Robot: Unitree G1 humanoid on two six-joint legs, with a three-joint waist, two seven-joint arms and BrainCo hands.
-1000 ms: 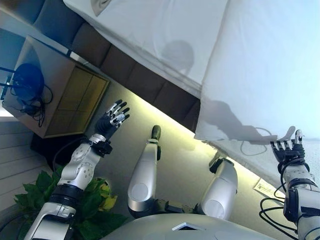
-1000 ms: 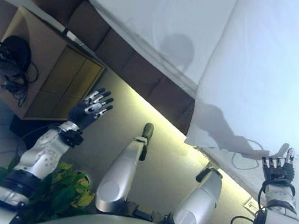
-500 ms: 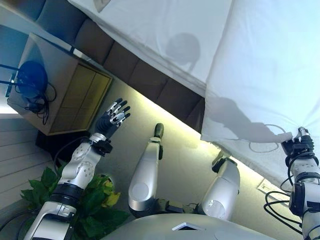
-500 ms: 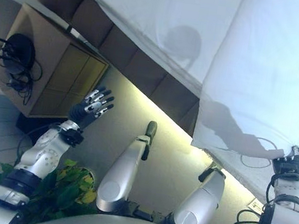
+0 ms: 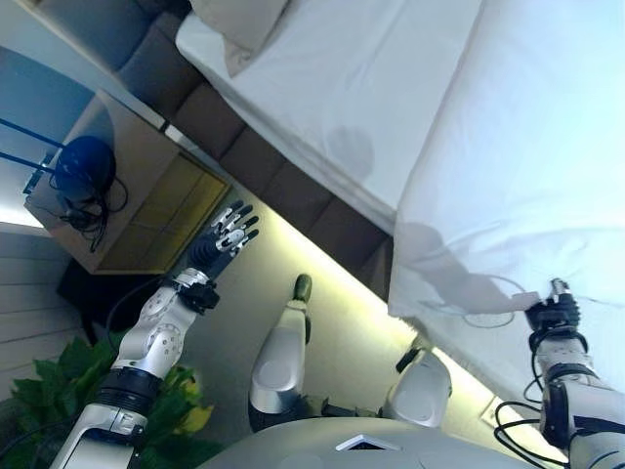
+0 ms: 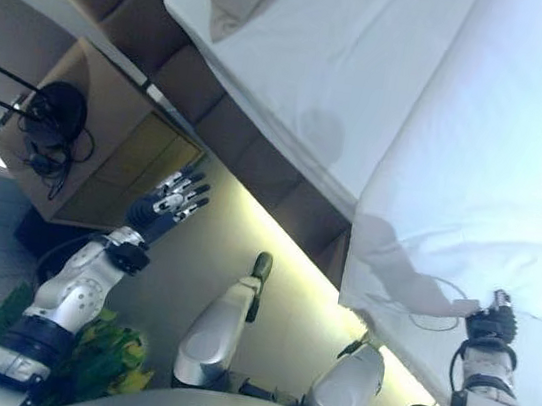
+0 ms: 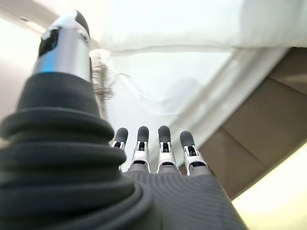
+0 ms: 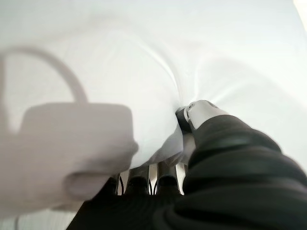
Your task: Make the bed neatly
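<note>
Right hand (image 5: 553,315) now clenched on white duvet (image 5: 527,166) near corner | left hand (image 5: 227,234) released, well left.

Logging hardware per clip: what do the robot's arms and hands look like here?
Both arms are silver-grey shells with dark bands at the joints. The left hand has silver fingers with dark tips and a dark ribbed cover over its back and wrist; its thumb is silver, dark-capped. The right hand has the same dark ribbed cover and silver thumb.
</note>
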